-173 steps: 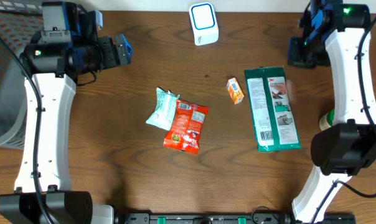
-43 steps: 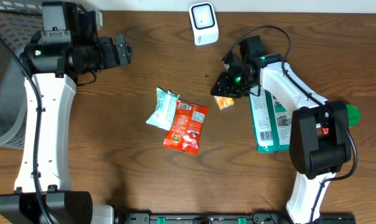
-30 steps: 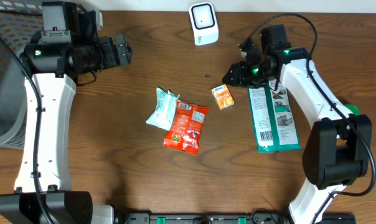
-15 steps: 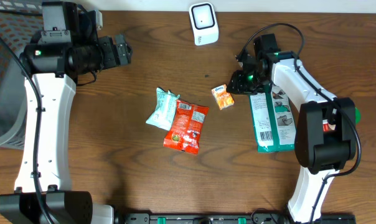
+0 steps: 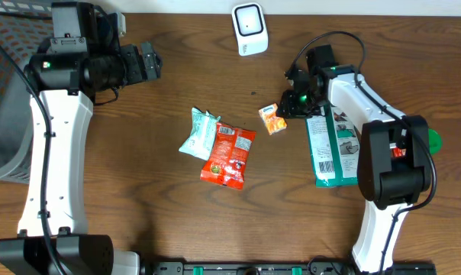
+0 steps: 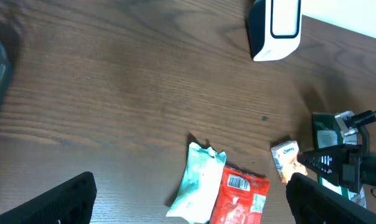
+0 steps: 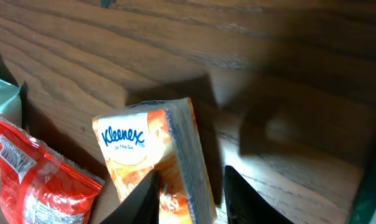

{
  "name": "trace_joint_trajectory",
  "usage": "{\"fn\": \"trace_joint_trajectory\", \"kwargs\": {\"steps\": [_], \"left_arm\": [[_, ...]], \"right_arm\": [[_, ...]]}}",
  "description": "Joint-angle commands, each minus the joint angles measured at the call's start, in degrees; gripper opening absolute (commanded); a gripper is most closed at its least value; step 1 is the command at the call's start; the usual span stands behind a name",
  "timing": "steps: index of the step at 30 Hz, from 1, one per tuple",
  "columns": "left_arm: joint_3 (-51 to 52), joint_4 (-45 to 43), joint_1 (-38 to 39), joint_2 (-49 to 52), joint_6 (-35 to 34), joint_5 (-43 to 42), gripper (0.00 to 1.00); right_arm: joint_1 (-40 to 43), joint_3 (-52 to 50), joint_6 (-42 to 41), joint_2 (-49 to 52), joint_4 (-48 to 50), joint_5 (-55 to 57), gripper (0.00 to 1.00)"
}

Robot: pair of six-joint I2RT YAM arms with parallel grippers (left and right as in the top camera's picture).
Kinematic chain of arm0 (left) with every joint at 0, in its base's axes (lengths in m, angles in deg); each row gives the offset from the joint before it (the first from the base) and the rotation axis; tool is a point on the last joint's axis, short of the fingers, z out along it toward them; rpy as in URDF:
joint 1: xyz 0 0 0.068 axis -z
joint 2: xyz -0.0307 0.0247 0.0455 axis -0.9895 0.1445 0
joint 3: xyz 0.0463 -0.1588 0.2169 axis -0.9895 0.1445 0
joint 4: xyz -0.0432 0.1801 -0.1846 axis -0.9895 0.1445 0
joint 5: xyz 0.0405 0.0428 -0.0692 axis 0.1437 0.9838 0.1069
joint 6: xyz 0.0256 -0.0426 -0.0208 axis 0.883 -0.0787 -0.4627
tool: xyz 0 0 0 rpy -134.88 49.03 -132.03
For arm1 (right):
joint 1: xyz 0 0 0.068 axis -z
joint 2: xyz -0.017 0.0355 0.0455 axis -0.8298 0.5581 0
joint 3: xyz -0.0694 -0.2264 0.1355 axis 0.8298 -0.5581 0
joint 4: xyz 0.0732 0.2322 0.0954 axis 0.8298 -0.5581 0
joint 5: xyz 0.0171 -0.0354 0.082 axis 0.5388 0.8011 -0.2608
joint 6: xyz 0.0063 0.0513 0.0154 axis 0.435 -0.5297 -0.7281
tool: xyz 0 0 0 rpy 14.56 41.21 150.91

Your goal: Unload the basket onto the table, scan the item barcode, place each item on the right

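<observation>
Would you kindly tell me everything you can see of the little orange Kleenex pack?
The Kleenex pack is a small, soft pocket tissue packet, orange with a blue-and-white logo and a bluish side edge. It lies on the wooden table, beside the red snack bag but apart from it. The right gripper is at its right edge; whether it clamps the pack is unclear.

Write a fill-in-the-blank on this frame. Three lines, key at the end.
The small orange tissue pack carries the brand name ____.
The right gripper is at that pack, while the left gripper hangs far off with its jaws ____.
A black-and-white ____ is printed on the crinkled red snack bag.
Missing words: Kleenex; open; barcode.
</observation>
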Motion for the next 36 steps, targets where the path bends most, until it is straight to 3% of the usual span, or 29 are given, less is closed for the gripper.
{"fn": "trace_joint_trajectory", "kwargs": {"steps": [1, 8, 16, 36], "left_arm": [[-0.6, 0.2, 0.0, 0.2, 0.5, -0.5, 0.97], [-0.6, 0.2, 0.0, 0.2, 0.5, -0.5, 0.98], [-0.6, 0.2, 0.0, 0.2, 0.5, -0.5, 0.97], [-0.6, 0.2, 0.0, 0.2, 0.5, -0.5, 0.97]], "right_arm": [[-0.9, -1.6, 1.2, 0.3, 0.7, -0.1, 0.3], [-1.2, -2.7, 1.6, 0.3, 1.0, -0.1, 0.27], [-0.6, -1.2, 3.6, -2.2, 0.7, -6.8, 0.35], [-1.8, -5.5, 3.5, -2.7, 3.1, -3.5, 0.31]]}}
